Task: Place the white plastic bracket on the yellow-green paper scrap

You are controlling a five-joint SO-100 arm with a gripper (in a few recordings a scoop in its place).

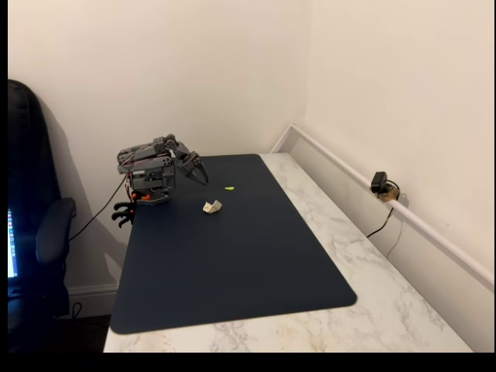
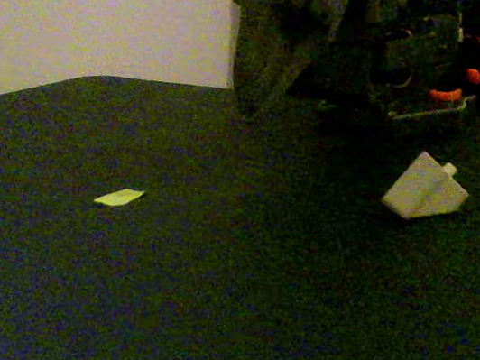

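Lying flat, yellow-green paper scrap (image 2: 118,197) long axis left-right, slightly tilted.

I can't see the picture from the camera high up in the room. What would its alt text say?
A small grey robot arm sits folded at the back of a dark blue mat on a marble table. In front of it lie a white plastic bracket and, apart from it, a tiny yellow-green paper scrap.

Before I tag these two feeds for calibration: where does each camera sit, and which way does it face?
A fixed view: high, off the table's near end, looking down the dark mat at the folded arm, its gripper raised.
A fixed view: low at mat level, facing the arm's base.
Shared: white plastic bracket, yellow-green paper scrap.
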